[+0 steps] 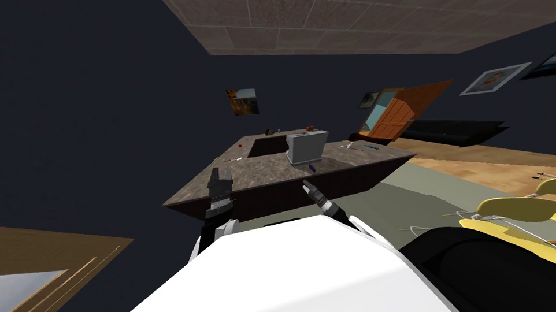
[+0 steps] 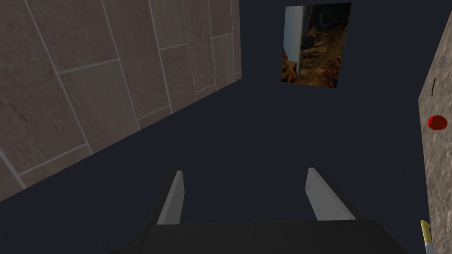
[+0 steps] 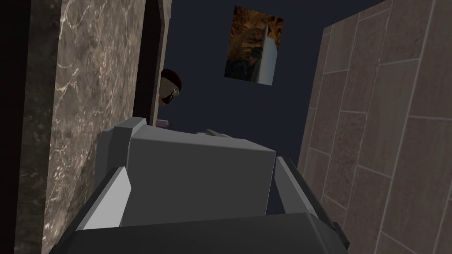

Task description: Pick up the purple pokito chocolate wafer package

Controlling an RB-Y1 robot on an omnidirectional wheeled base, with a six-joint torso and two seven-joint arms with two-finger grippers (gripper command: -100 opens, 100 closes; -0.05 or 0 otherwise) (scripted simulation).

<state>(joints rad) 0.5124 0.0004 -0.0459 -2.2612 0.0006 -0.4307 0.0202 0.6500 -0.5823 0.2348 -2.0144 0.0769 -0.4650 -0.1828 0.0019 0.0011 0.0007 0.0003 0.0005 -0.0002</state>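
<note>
The right end effector (image 1: 308, 186) is hovering with its two fingers standing apart and gripping nothing. It is at the near edge of the table (image 1: 260, 178), on the robot's side of the grey box (image 1: 306, 147). The left end effector (image 2: 245, 172) is also holding its fingers spread and empty, off to the box's left near the table's corner.

Dark blue walls (image 1: 96, 111) are closing in the room under a ceiling of brownish tiles (image 1: 324, 17). A framed picture (image 1: 243, 101) is hanging on the wall beyond the box. To the box's right, a wooden floor (image 1: 479, 161) is running past a black sofa (image 1: 455, 131) toward yellow chairs (image 1: 527, 206). The table is carrying a dark, veined stone top, with a sunken recess (image 1: 268, 146) just left of the box.

The purple package (image 1: 312, 168) is lying on that top as a small, thin violet sliver. It is just in front of the box, between it and the right end effector and apart from both. Any print on it is too small to read.

The head view is taking in the package, the box and both end effectors together. The right wrist view is looking at the box close up, its plain grey side showing between the fingers, with a dark round thing (image 3: 170, 86) beyond it. The left wrist view is catching a strip of the table top well left of the box, with a red round thing (image 2: 437, 122) and a slim utensil (image 2: 437, 70) on it.
</note>
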